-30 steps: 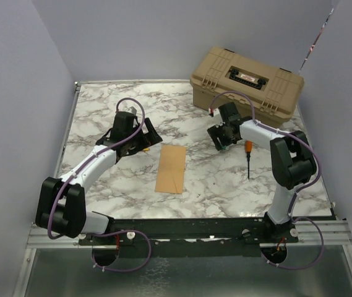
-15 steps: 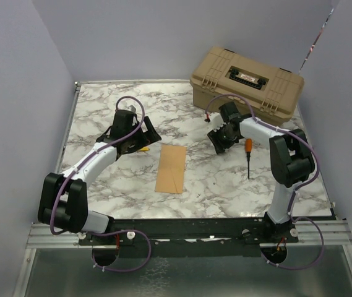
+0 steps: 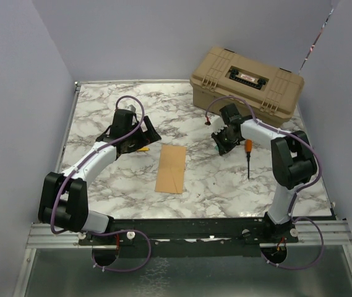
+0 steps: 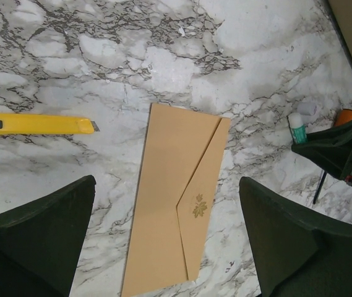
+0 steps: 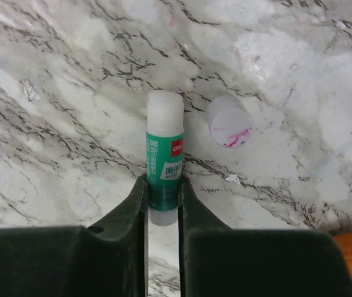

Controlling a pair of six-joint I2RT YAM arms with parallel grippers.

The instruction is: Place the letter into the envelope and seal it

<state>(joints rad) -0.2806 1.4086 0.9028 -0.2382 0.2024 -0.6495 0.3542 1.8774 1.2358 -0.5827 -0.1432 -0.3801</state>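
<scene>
Glue stick (image 5: 165, 142) with green Chinese-printed label sits pinched in right claw (image 5: 163, 187).

A white surface (image 3: 101, 111) veined with grey-brown marble pattern fills the enclosure. Plain pale lavender-grey walls close it in on the left (image 3: 15, 93), far (image 3: 163, 37) and right (image 3: 349, 93) edges. Along the near edge runs an aluminium rail (image 3: 39, 236), with a brushed metal sheet (image 3: 194, 278) below it. The light is soft and even, with faint shadows.

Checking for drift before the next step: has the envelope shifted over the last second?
No. In the top view the envelope keeps the same spot and the same angle relative to the toolbox at the back of the table.
</scene>
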